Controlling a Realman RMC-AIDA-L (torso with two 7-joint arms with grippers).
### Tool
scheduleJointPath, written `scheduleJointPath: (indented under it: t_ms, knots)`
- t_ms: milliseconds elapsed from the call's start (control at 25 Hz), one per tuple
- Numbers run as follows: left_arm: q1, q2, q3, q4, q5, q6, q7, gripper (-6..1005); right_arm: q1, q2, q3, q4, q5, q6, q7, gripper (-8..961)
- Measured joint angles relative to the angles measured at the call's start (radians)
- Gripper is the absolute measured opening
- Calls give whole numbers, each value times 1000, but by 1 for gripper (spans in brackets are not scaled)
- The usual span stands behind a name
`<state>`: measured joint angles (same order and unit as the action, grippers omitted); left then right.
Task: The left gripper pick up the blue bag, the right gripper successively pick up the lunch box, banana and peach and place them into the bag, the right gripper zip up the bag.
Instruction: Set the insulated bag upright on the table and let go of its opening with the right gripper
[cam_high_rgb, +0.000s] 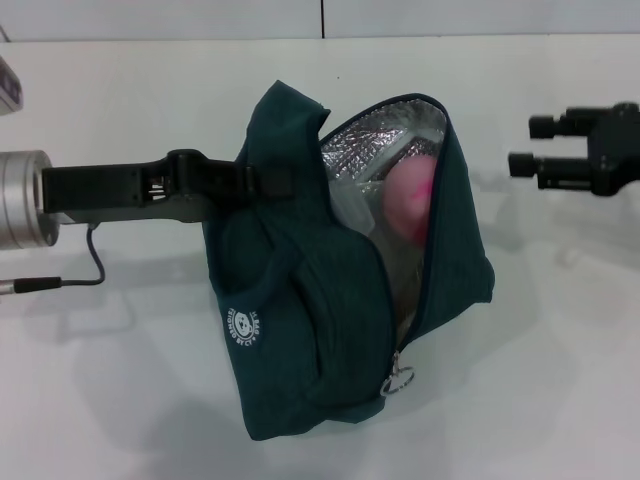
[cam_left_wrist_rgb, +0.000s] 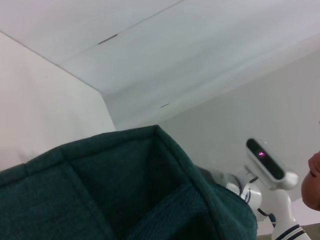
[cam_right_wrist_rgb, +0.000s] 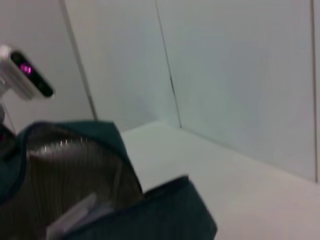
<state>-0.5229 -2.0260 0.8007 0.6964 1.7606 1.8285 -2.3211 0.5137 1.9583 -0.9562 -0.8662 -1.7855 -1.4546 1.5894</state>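
The blue bag (cam_high_rgb: 300, 330) hangs tilted above the white table, its mouth open toward the right and its silver foil lining showing. My left gripper (cam_high_rgb: 268, 181) reaches in from the left and is shut on the bag's upper edge. Inside the mouth sits the pink peach (cam_high_rgb: 410, 195), with a clear plastic edge of the lunch box (cam_high_rgb: 348, 208) beside it. The banana is hidden. The zipper's metal ring pull (cam_high_rgb: 397, 380) dangles at the low end of the opening. My right gripper (cam_high_rgb: 530, 145) hovers open and empty to the right of the bag, apart from it. The left wrist view shows the bag's fabric (cam_left_wrist_rgb: 125, 190); the right wrist view shows its foil-lined mouth (cam_right_wrist_rgb: 75, 165).
The white table (cam_high_rgb: 560, 380) runs back to a pale wall. A black cable (cam_high_rgb: 60, 282) trails under the left arm. A small object (cam_high_rgb: 8, 90) sits at the far left edge. The robot's right arm shows behind the bag in the left wrist view.
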Motion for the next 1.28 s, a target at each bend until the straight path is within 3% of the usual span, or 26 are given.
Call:
scheduleJointPath:
  t_ms: [280, 720, 1280]
  knots:
    - [0, 0, 0, 0, 0, 0, -1, 56, 40, 28, -5, 37, -87, 30, -3, 624]
    - [0, 0, 0, 0, 1, 0, -1, 56, 111, 38, -43, 116, -94, 110, -11, 615]
    - [0, 0, 0, 0, 1, 0, 0, 56, 128, 55, -111, 119, -98, 206, -31, 600]
